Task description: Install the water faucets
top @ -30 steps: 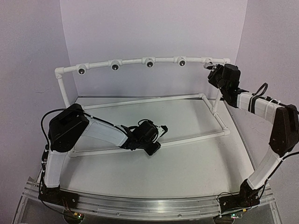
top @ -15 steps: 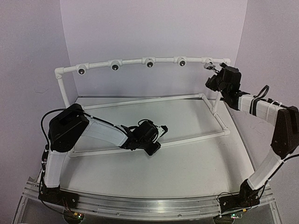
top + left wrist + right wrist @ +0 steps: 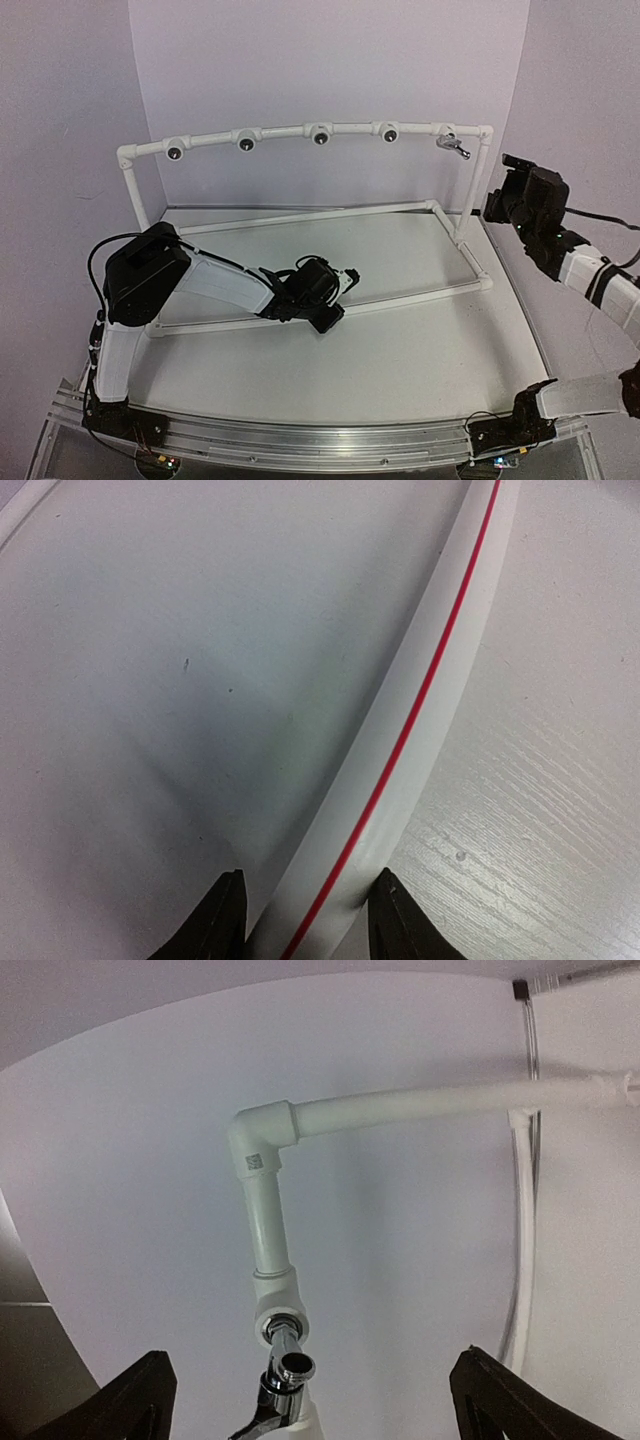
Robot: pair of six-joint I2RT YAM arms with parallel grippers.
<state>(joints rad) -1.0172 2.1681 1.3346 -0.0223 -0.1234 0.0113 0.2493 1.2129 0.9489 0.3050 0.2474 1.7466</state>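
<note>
At the left, the left gripper point(image 3: 307, 925) is set low over the table point(image 3: 400, 360). Its jaws are clamped on the front rail point(image 3: 420, 720) of the frame point(image 3: 135, 190), one finger on each side. A red line point(image 3: 440, 660) is seen running along that rail. Along the frame's top bar point(image 3: 280, 131), four open fittings point(image 3: 246, 143) are lined up with their dark holes facing forward. At the bar's right end, near the corner elbow point(image 3: 258, 1145), one faucet point(image 3: 455, 146) is seated in the last fitting. Further right, the right gripper point(image 3: 310, 1395) is held in the air, well apart from the faucet. Its jaws are spread wide, and neither faucet nor frame is touched.
</note>
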